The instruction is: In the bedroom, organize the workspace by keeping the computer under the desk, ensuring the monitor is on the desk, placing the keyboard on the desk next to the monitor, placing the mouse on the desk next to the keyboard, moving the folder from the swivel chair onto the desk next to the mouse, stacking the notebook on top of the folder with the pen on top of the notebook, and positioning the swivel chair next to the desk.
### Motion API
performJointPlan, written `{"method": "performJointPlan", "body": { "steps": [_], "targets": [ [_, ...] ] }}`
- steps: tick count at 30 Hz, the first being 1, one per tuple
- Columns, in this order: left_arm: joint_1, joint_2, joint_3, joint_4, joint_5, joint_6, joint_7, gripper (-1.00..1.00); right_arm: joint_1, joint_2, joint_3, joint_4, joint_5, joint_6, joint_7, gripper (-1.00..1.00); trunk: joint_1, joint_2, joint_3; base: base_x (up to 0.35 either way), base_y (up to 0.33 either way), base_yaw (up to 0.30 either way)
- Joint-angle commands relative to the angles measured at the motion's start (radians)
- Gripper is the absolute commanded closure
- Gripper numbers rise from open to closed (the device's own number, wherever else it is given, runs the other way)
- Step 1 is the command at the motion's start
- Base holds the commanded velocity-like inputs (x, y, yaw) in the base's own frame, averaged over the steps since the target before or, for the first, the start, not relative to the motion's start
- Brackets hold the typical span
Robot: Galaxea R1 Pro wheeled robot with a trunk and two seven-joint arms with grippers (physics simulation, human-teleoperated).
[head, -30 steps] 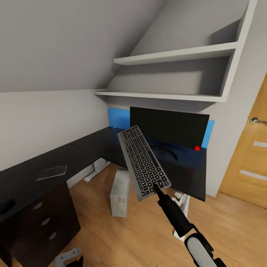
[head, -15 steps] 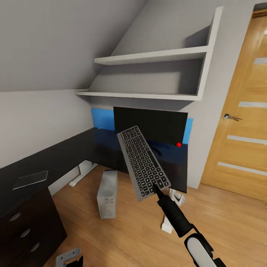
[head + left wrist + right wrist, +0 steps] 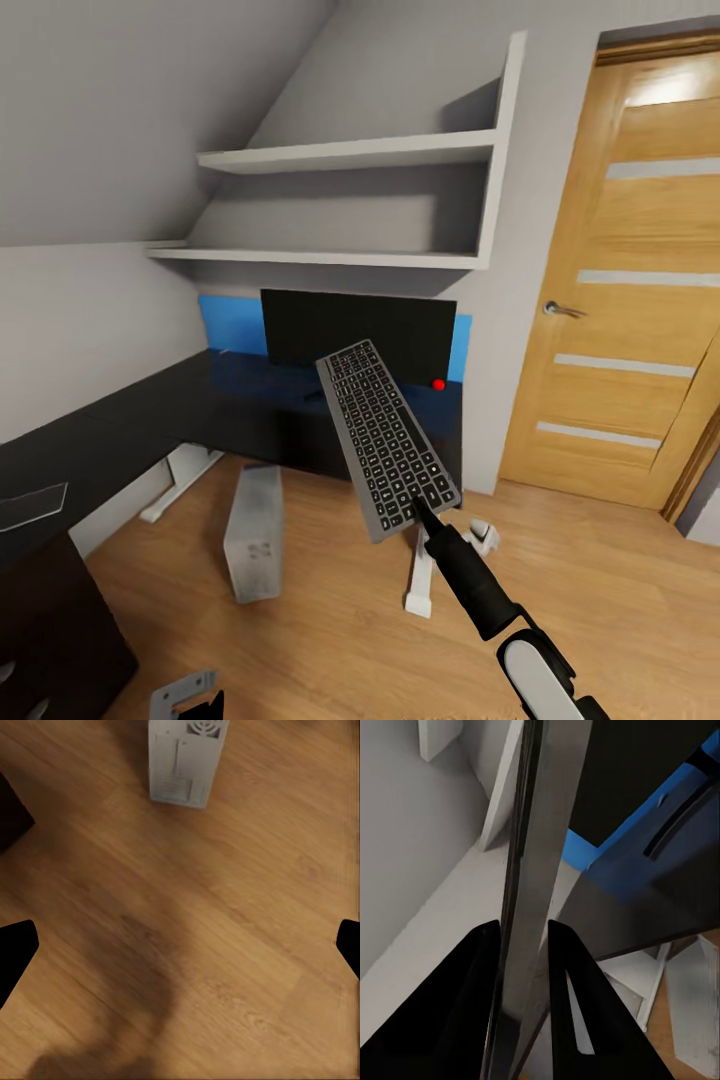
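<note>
Above the floor, right fingers [image 3: 491, 982] pinch the keyboard [image 3: 388, 451]; left fingers [image 3: 16, 952] spread.

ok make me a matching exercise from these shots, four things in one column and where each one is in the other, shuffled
Things:
1. keyboard
2. computer
3. monitor
4. notebook

Places:
A. standing on the wooden floor beside the desk
B. upright on the desk under the wall shelves
C. held in the air by the right gripper
D. lying flat on the near part of the desk, at the head view's left edge

Pairs: 1-C, 2-A, 3-B, 4-D
</note>
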Motion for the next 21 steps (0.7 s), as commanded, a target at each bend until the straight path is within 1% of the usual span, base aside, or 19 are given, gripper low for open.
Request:
{"method": "performJointPlan", "body": {
  "steps": [1, 4, 7, 21],
  "targets": [
    [0.000, -0.001, 0.001, -0.002, 0.011, 0.004, 0.004, -1.00, -0.001, -0.001, 0.002, 0.000, -0.011, -0.003, 0.004, 1.00, 0.000, -0.001, -0.001, 0.000, 0.000, -0.259],
    [0.000, -0.001, 0.001, -0.002, 0.011, 0.005, 0.004, -1.00, -0.001, -0.001, 0.002, 0.000, -0.002, -0.002, 0.004, 1.00, 0.000, -0.001, -0.001, 0.000, 0.000, -0.141],
    [0.000, -0.001, 0.001, -0.002, 0.011, 0.005, 0.004, -1.00, -0.001, -0.001, 0.002, 0.000, 0.003, -0.001, 0.006, 1.00, 0.000, -0.001, -0.001, 0.000, 0.000, -0.046],
    [0.000, -0.001, 0.002, -0.002, 0.011, 0.003, 0.004, -1.00, -0.002, -0.002, 0.001, 0.000, 0.005, -0.001, 0.010, 1.00, 0.000, -0.001, -0.001, 0.000, 0.000, -0.004]
  ]
}}
